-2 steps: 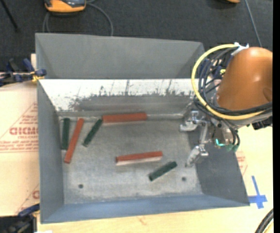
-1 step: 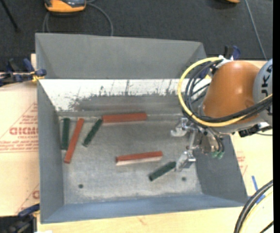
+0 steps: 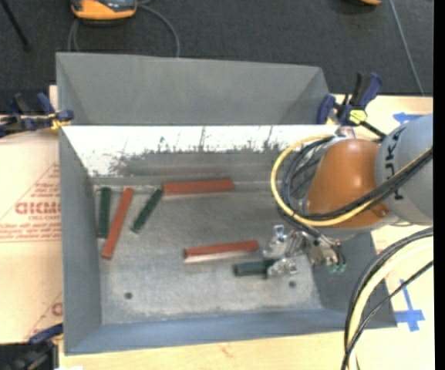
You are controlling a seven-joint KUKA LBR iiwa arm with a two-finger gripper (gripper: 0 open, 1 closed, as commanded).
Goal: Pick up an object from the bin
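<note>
The gripper (image 3: 282,264) hung low at about 4 o'clock in the grey bin (image 3: 75,230), its tip at the 3 o'clock end of a short dark green stick (image 3: 248,269). I could not tell whether it was open or closed. A red stick (image 3: 220,250) lay just beside the green one, at its 11 o'clock. Four more sticks (image 3: 197,186) lay well apart, toward the bin's 10 o'clock.

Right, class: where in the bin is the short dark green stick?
Camera view: the short dark green stick lies front right in the bin, just below the central red stick, its right end at the gripper.
</note>
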